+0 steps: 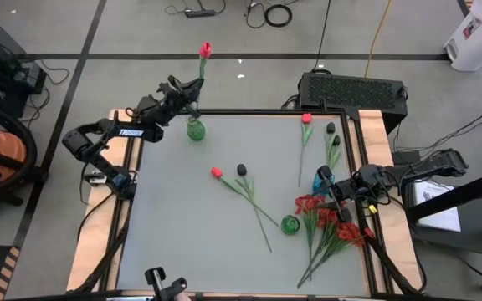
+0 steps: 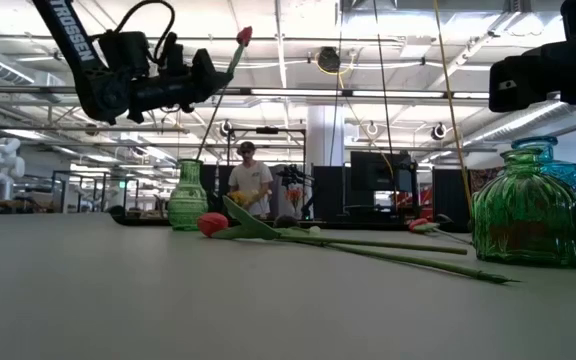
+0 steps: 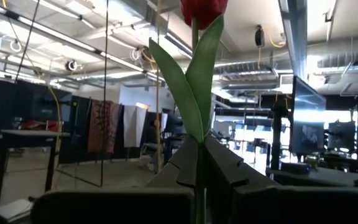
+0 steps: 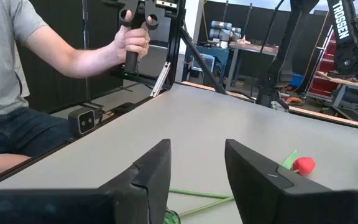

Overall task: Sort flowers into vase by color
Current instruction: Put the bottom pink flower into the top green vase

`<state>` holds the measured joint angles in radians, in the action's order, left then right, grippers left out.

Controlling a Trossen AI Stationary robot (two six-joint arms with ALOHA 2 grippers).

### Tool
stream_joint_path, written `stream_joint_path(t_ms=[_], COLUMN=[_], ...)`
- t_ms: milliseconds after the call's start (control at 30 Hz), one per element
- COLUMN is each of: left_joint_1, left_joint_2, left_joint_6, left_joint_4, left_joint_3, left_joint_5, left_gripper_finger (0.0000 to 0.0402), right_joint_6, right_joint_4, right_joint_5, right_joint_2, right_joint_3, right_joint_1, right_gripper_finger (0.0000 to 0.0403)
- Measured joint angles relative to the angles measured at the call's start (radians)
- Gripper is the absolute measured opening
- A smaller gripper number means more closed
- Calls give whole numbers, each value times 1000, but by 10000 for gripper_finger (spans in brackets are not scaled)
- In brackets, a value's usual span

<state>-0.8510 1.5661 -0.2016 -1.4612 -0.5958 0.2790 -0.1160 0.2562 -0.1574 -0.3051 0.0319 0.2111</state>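
Step in hand: seat the held red tulip (image 1: pixel 205 50) in the far green vase (image 1: pixel 195 130). Left claw (image 1: pixel 192 89), clamped on the stem, hangs above that vase; judged need: bring stem upright over the mouth, then lower. Right claw (image 1: pixel 325 180) idles half-open and empty near the red bunch (image 1: pixel 333 224). Grey surface (image 1: pixel 182 217) carries loose tulips; a person sits beyond.

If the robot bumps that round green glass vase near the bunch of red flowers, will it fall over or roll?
Probably neither. The round green vase looks squat and wide at the bottom, so a small bump would likely just slide it. It looks like ribbed glass, so probably heavy for its size, and it could crack if knocked off the table.
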Motion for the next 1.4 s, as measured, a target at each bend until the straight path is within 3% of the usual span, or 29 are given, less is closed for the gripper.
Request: stream_joint_path(t_ms=[867,1167,1400], left_joint_1=[-32,-32,-32], left_joint_2=[-34,-233,-473], left_joint_6=[25,110,182], left_joint_4=[280,622,900], left_joint_3=[0,1,1], left_joint_5=[25,25,8], left_gripper_finger=[24,124,144], right_joint_6=[0,0,0], right_joint_4=[0,0,0], right_joint_5=[0,0,0], right_joint_2=[0,0,0], right_joint_3=[0,0,0], right_joint_1=[0,0,0], right_gripper_finger=[144,144,144])
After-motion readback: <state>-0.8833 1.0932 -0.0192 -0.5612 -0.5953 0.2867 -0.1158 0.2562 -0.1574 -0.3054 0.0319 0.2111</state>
